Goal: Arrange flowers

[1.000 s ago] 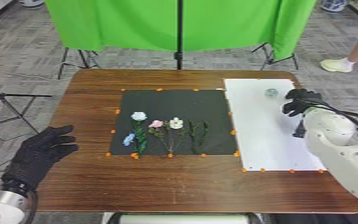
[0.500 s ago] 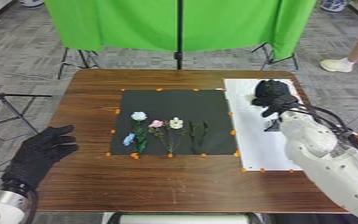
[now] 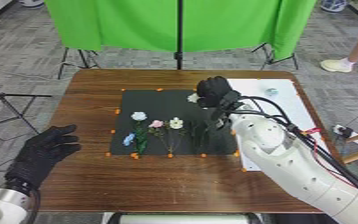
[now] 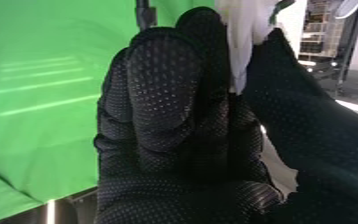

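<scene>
I'm at the transfer step, my right robot hand (image 3: 215,92) pinching a white flower (image 3: 193,98) — next, likely, gentle lowering.

White flower (image 4: 238,40), cut off (partly hidden, too)

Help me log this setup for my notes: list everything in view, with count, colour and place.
Table: one, brown, centre
Mat: one, black, on table
Sheet: one, white, right of mat
Tape bits: several, orange, around mat and sheet
White flowers: two, on mat
Pink flower: one, on mat
Blue flower: one, on mat
Held flower: one, white, in right hand
Small item: one, pale green, on sheet
Curtain: one, green, behind table
Stands: several, black, behind and left
Floor: one, grey, around table
Robot hands: two, black, left at table's left, right above mat
</scene>
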`<state>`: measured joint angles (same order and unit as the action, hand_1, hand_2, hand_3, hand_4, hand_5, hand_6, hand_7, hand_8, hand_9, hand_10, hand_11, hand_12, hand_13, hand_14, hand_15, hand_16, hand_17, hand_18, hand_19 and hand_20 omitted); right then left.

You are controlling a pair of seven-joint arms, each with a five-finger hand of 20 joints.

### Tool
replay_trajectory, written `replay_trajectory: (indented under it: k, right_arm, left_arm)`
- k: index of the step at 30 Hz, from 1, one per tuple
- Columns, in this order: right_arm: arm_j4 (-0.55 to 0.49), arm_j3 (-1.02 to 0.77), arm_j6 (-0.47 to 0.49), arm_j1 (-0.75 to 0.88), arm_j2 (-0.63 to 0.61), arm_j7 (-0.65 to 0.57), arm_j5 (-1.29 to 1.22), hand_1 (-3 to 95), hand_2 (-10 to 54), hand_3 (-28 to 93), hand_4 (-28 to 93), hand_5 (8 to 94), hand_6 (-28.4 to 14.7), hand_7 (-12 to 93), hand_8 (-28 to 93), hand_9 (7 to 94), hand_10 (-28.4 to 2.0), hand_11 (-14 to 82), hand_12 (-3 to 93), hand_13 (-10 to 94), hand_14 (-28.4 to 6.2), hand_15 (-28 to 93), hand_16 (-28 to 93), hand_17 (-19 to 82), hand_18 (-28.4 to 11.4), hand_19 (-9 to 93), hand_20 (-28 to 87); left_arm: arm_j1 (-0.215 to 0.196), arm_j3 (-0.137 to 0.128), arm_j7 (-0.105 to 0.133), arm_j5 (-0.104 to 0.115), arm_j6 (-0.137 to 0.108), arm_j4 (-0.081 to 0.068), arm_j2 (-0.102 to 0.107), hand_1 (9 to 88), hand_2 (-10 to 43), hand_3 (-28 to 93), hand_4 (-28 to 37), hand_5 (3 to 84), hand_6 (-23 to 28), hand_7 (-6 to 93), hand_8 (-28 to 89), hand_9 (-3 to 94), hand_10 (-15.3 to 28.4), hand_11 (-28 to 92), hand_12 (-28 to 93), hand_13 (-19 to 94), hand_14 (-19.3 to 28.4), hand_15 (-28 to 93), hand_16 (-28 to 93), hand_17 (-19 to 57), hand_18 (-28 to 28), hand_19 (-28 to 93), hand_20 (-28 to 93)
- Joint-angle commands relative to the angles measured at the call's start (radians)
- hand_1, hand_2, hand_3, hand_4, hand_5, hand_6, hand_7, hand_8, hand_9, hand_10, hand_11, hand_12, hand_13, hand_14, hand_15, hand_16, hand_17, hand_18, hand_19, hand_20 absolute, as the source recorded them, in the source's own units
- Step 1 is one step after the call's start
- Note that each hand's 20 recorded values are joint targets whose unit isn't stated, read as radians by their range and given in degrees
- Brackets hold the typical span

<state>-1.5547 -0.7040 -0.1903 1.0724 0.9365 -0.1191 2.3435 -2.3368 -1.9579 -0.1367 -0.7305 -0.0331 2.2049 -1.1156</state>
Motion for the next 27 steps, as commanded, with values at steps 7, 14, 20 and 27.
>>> replay_trajectory:
  k: [7,14,20,27]
  right_arm:
    - [0.072,0.067,0.005,-0.032,-0.01,-0.005,0.061,49.1,-8.4,83,-28,73.4,1.5,40,-10,89.6,-3.4,23.4,38.6,85,-1.1,51,27,34,-13.8,75,33]
    - [0.082,0.065,0.023,-0.028,-0.008,-0.007,0.079,48.3,-8.1,81,-28,70.7,2.7,41,-10,88.4,-3.0,19.1,40.0,83,-0.8,50,28,32,-13.8,74,34]
    - [0.087,0.062,0.029,-0.025,-0.019,0.001,0.096,47.1,-7.9,80,-28,67.6,2.6,42,-12,86.0,-2.8,14.9,41.3,79,-0.2,49,32,31,-13.6,72,35]
    - [0.048,0.027,0.078,0.001,-0.045,0.028,0.085,44.7,-8.8,80,-28,63.9,2.8,43,-13,83.1,-3.1,13.9,41.6,76,-0.2,48,33,29,-13.7,71,35]
  left_arm:
    - [-0.005,0.003,-0.012,-0.002,0.012,-0.009,-0.003,29.2,8.3,73,-28.3,44.7,7.4,31.2,-14,41.4,17.4,46,19,36,20.7,70,-6,-2.9,24.5,67,-2]
    - [-0.008,0.003,-0.011,0.0,0.011,-0.009,-0.004,29.3,8.4,73,-28.3,44.6,7.3,31.3,-14,41.3,17.4,46,19,36,20.7,70,-6,-2.9,24.5,67,-2]
    - [-0.012,0.002,-0.007,-0.001,0.01,-0.008,-0.004,29.3,8.4,73,-28.3,44.6,7.3,31.3,-14,41.4,17.4,46,19,36,20.7,70,-6,-2.9,24.5,67,-2]
    - [-0.014,0.0,-0.004,-0.001,0.007,-0.008,-0.006,29.2,8.3,73,-28.3,44.7,7.3,31.3,-14,41.4,17.4,46,19,36,20.6,70,-6,-2.9,24.5,67,-2]
